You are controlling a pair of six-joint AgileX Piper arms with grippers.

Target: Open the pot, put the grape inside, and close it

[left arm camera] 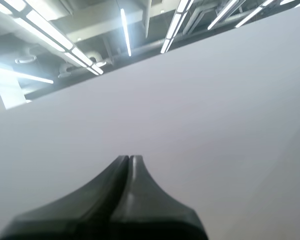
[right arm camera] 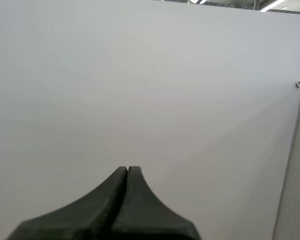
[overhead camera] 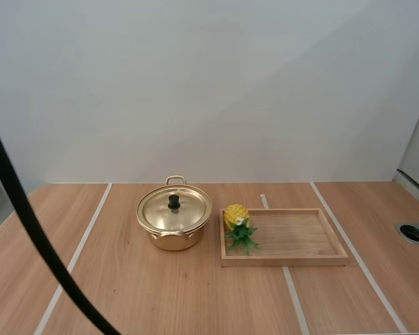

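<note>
A gold pot [overhead camera: 173,222] stands on the wooden table, its gold lid [overhead camera: 174,208] on, with a black knob [overhead camera: 173,202] on top. To its right a wooden tray [overhead camera: 293,237] holds a small yellow pineapple with green leaves [overhead camera: 238,223] at its left end; I see no grapes. My left gripper [left arm camera: 129,159] is shut on nothing, its fingers together as one dark wedge, aimed at a plain white wall. My right gripper [right arm camera: 127,170] is likewise shut on nothing and faces the same wall.
White tape lines [overhead camera: 77,255] run across the tabletop. A round dark hole [overhead camera: 413,233] sits in the table at the far right. A white wall stands behind the table.
</note>
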